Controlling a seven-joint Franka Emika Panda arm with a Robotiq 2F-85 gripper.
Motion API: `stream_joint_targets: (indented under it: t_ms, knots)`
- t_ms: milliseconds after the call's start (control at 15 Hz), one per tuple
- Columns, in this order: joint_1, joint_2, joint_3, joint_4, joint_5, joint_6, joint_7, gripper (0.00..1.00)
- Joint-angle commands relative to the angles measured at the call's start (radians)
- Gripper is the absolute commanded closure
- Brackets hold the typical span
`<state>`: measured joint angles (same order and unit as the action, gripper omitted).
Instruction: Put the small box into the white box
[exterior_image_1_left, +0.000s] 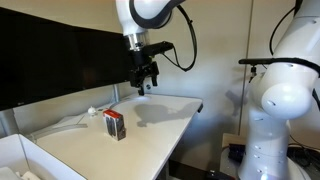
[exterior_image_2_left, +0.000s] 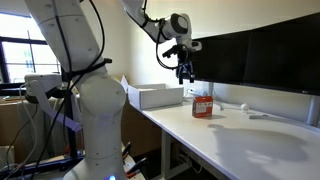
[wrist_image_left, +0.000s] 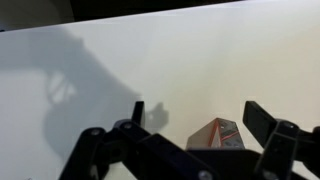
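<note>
The small box (exterior_image_1_left: 115, 124) is a red and black carton with a grey face, standing upright on the white table. It also shows in an exterior view (exterior_image_2_left: 203, 106) and at the bottom of the wrist view (wrist_image_left: 220, 134). My gripper (exterior_image_1_left: 146, 82) hangs open and empty well above the table, up and behind the small box; it shows in an exterior view (exterior_image_2_left: 186, 73) too. In the wrist view the open fingers (wrist_image_left: 190, 135) frame the small box far below. The white box (exterior_image_1_left: 30, 160) is an open bin at the table's end, also in an exterior view (exterior_image_2_left: 152, 97).
Dark monitors (exterior_image_1_left: 55, 55) line the wall behind the table. A small white object with a cable (exterior_image_1_left: 92, 112) lies near the small box. My own white base (exterior_image_1_left: 285, 100) stands beside the table edge (exterior_image_1_left: 185, 125).
</note>
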<state>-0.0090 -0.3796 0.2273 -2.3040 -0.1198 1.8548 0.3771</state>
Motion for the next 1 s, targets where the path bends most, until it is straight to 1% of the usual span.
stream_joint_targets:
  t_ms: [0, 200, 333, 600, 733, 933]
  knots:
    - [0.022, 0.002, -0.020, 0.002, -0.007, -0.003, 0.006, 0.00]
    - [0.022, 0.002, -0.020, 0.002, -0.007, -0.003, 0.006, 0.00]
    - [0.028, 0.019, -0.020, 0.022, -0.009, -0.019, 0.000, 0.00]
    - [0.039, 0.062, -0.010, 0.053, -0.054, -0.041, -0.001, 0.00]
    - [0.043, 0.066, -0.005, 0.051, -0.084, -0.036, 0.014, 0.00]
    - [0.046, 0.082, -0.005, 0.057, -0.101, -0.002, 0.050, 0.00]
